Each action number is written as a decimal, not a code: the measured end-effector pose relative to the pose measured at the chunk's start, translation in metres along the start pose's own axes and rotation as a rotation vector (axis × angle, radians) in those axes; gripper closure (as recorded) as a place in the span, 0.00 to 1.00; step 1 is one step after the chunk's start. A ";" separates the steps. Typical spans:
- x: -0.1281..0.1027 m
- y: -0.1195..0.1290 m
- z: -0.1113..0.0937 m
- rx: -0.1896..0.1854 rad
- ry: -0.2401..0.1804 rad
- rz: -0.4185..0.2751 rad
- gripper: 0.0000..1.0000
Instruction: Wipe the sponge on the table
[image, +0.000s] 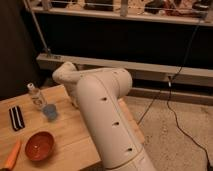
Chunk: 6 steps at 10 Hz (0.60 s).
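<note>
The table (75, 137) is a light-brown wooden top at the lower left. My white arm (102, 107) fills the middle of the view, with its wrist end (65, 75) bent down over the table's far right part. The gripper is hidden behind that arm link, somewhere near the table's back edge. The sponge is hidden. A small blue round cup-like thing (50, 111) stands on the table just left of the arm.
A small clear bottle (35, 95) stands behind the blue cup. A black striped item (17, 118) lies at the left, an orange bowl (39, 145) near the front, and an orange stick-like thing (12, 156) at the front left edge. Cables (172, 107) trail on the floor at the right.
</note>
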 end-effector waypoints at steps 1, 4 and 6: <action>0.002 -0.016 0.004 -0.001 0.003 0.048 1.00; 0.027 -0.056 0.012 0.008 0.027 0.147 1.00; 0.062 -0.087 0.019 0.013 0.058 0.227 1.00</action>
